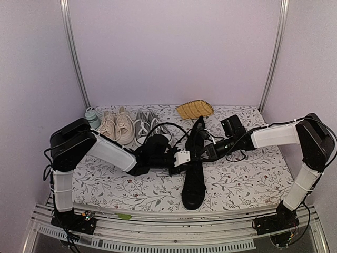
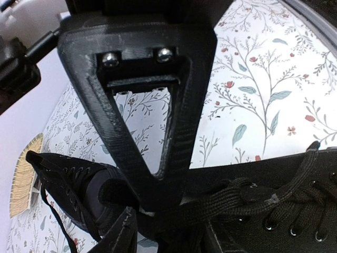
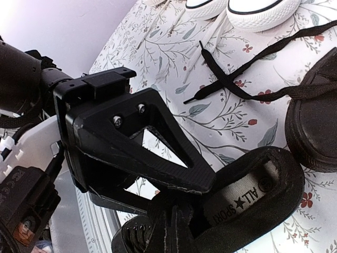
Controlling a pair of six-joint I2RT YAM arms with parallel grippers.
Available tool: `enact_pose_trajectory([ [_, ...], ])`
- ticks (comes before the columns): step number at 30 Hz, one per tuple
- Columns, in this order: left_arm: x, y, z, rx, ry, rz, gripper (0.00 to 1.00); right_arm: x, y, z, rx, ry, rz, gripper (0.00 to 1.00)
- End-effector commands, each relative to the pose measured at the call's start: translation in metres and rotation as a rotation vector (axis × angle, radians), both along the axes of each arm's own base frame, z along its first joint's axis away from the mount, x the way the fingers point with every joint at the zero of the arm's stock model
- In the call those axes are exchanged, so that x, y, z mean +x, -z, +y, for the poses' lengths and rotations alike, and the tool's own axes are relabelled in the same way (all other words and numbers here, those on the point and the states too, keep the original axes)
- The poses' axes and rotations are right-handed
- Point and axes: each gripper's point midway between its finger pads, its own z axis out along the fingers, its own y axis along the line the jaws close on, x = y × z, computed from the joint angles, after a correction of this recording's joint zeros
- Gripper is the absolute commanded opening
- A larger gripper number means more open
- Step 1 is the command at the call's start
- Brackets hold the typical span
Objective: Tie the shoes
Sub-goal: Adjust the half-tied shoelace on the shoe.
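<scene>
Shoes (image 1: 194, 179), black, lying mid-table on floral cloth (image 1: 253, 184), one behind the other. Nearer shoe (image 1: 194, 187) closest to arm bases. Above its laces (image 2: 253, 197), left gripper (image 2: 145, 211) partly parted around one, grip unclear; right gripper (image 3: 184, 197) clamped shut at collar. Beyond, farther shoe (image 1: 198, 130), then beige pair (image 1: 117, 126) at back.

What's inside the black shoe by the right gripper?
In the black shoe, only its pale insole with printed lettering shows. Farther toward the toe, the right gripper covers the inside.
</scene>
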Motion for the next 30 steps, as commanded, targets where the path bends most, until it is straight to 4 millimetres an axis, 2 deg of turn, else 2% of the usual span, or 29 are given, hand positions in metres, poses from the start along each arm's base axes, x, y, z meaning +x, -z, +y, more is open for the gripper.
enact_pose_trajectory([
  [1,-0.005,-0.012,0.000,-0.031,-0.004,0.004,0.40,-0.004,-0.001,-0.003,-0.003,-0.002,-0.015,0.00],
  [5,-0.007,-0.014,0.001,-0.027,0.001,-0.002,0.36,-0.007,0.001,-0.002,0.001,-0.026,0.007,0.01],
  [8,-0.006,-0.006,0.000,-0.010,0.007,0.001,0.36,-0.007,0.004,-0.001,-0.001,-0.034,0.014,0.07],
  [12,-0.008,-0.004,-0.003,-0.010,0.022,0.006,0.36,0.002,0.003,-0.007,-0.034,0.008,0.001,0.12],
  [17,-0.008,-0.003,-0.005,-0.014,0.029,0.016,0.35,0.002,-0.009,-0.016,-0.012,0.016,-0.012,0.28],
  [20,-0.007,-0.007,-0.006,-0.022,0.020,0.018,0.34,-0.004,-0.014,-0.015,0.017,-0.010,-0.022,0.34],
  [23,-0.007,-0.013,-0.004,-0.059,0.009,0.030,0.32,-0.010,-0.024,-0.014,0.077,-0.024,-0.057,0.34],
  [26,-0.012,-0.010,-0.004,-0.068,0.025,0.054,0.32,-0.013,-0.034,-0.013,0.136,-0.017,-0.078,0.33],
  [30,-0.012,-0.010,-0.005,-0.080,0.022,0.066,0.29,-0.010,-0.024,-0.008,0.133,0.011,-0.050,0.29],
])
